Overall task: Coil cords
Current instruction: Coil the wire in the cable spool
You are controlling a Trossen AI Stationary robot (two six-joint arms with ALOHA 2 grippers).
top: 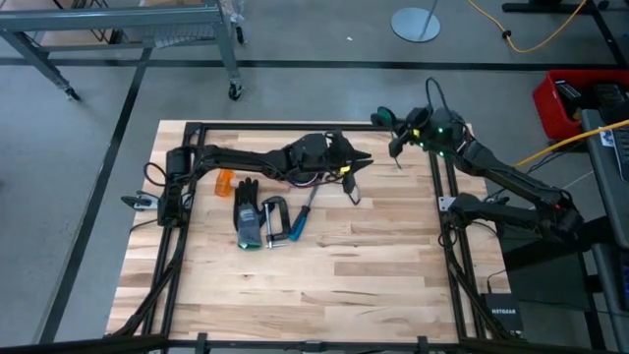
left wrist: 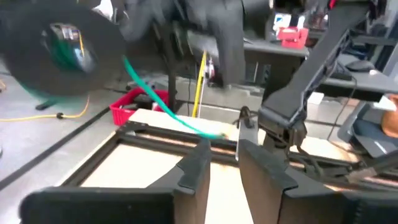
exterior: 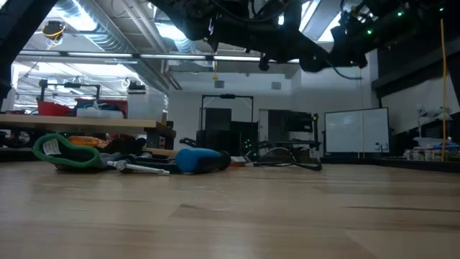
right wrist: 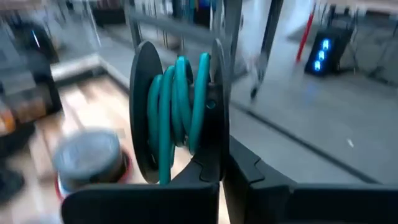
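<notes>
A black spool (right wrist: 177, 106) wound with the thin teal cord (right wrist: 180, 93) is held in the air by my right gripper (right wrist: 222, 165) over the table's far right part (top: 393, 133). A free length of the teal cord (left wrist: 161, 102) runs from the spool (left wrist: 56, 50) to just short of the fingertips of my left gripper (left wrist: 222, 146), which is near the far middle of the table (top: 352, 182). Black cords (exterior: 287, 161) lie on the table. My left gripper is part open and empty, with the teal cord's free end (left wrist: 214, 132) just beyond its fingertips. The cord runs fairly straight through the air up to the spool. The wrist view looks along the fingers. My right gripper pinches the spool's one flat black flange (right wrist: 216, 146) at its rim between the two fingers. The spool stands on edge beyond the fingertips, lifted clear of the table.
A black and green glove (top: 248, 211), a clamp (top: 276, 221), a blue-handled screwdriver (top: 300, 218) and an orange object (top: 225, 182) lie left of the table's middle. A grey-blue tape roll (right wrist: 87, 155) shows beyond the spool. Black frame rails (top: 437, 197) edge the table.
</notes>
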